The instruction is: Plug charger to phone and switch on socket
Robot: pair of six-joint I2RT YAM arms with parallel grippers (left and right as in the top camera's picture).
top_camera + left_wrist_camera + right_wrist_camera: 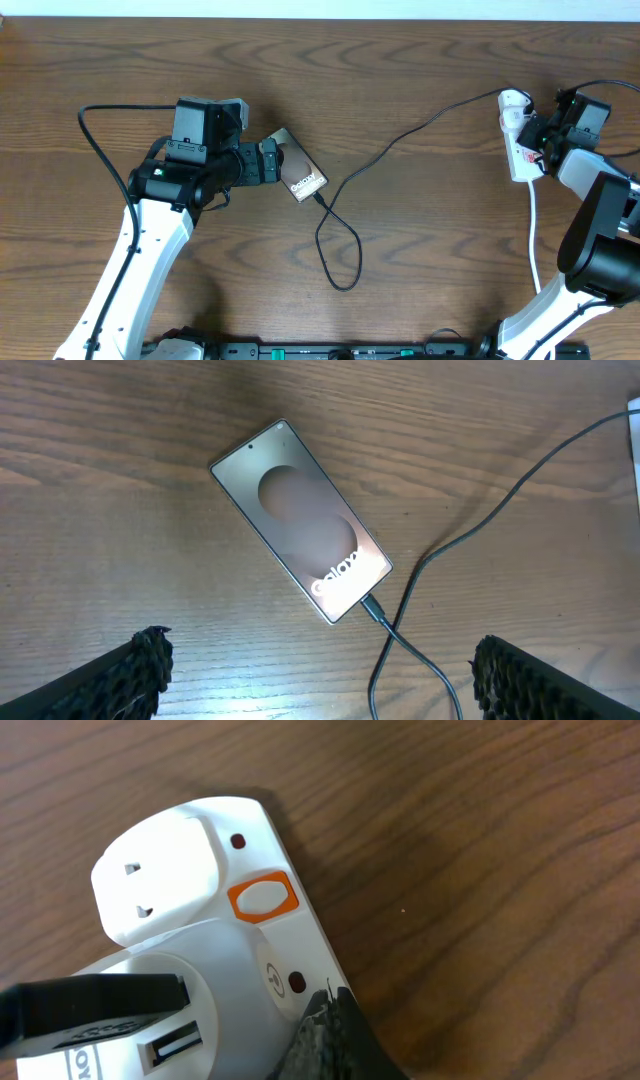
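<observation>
Pressing the switch is the step left, I judge. On the counter (400,50) the phone (300,520) lies flat with the charger (440,550) already seated in its lettered end. The left gripper (320,652) hangs above the phone, spread wide and empty, and it should leave the cable alone. The socket (300,935) lies at the counter's right side with a white plug (160,880) and a black adapter (90,1005) in it. The right gripper (332,1025) is closed to a single point with nothing in it. Its tip touches the socket's face beside a small round mark, short of the orange-rimmed switch (263,897). Which control feeds the adapter I cannot tell. Centre the tip on the chosen one and push straight down, because nothing holds the socket and a slanted push could skid it.
</observation>
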